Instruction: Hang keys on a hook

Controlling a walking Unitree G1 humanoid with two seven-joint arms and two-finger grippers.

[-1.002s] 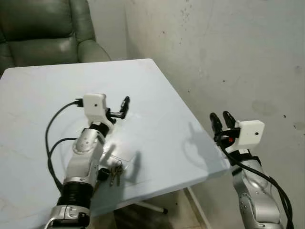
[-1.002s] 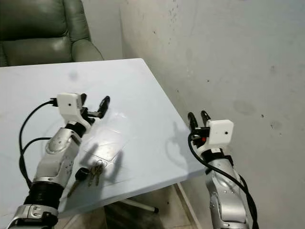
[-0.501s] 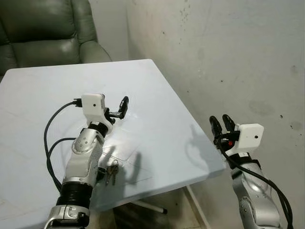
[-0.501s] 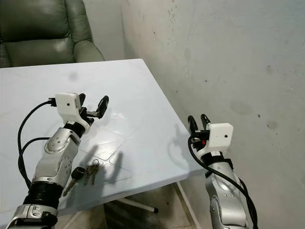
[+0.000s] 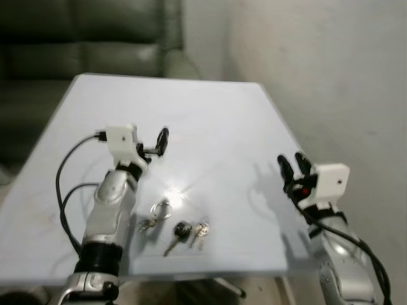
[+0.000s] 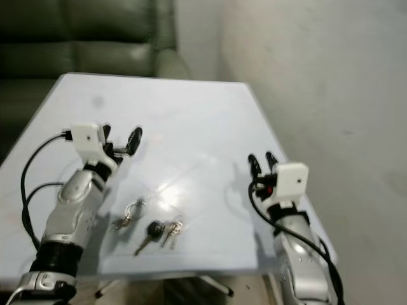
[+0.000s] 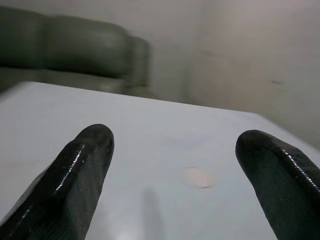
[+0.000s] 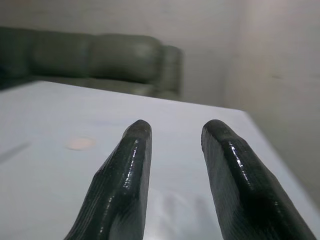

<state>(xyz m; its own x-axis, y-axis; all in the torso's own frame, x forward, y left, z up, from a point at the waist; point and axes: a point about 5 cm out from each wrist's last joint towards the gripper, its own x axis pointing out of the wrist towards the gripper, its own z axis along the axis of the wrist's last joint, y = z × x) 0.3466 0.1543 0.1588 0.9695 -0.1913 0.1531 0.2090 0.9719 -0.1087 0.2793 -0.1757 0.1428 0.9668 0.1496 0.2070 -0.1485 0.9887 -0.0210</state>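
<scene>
While the head views are soft and slightly blurred, I can still pick out the keys (image 5: 181,227) lying flat on the pale table (image 5: 210,127) in the lower middle of the frame, near the front edge. They look like a loose bunch: a silver ring with a small key toward the left, a black-headed key in the middle, and a couple of metal keys beside it; I cannot tell how they are joined. A glare spot sits on the tabletop just above them.

My left gripper (image 5: 152,146) hovers above the table in the left-centre of the frame, up and left of the keys, its two black fingers (image 7: 75,175) spread wide with nothing between them. My right gripper (image 5: 292,168) is at the right of the frame, over the table's right edge, fingers pointing up, parted by a narrow gap and holding nothing. Its forearm is cut off at the lower right corner.

Dark green upholstered seating (image 5: 82,38) fills the upper left, too dim to read clearly. A plain wall (image 5: 337,76) takes the upper right.
</scene>
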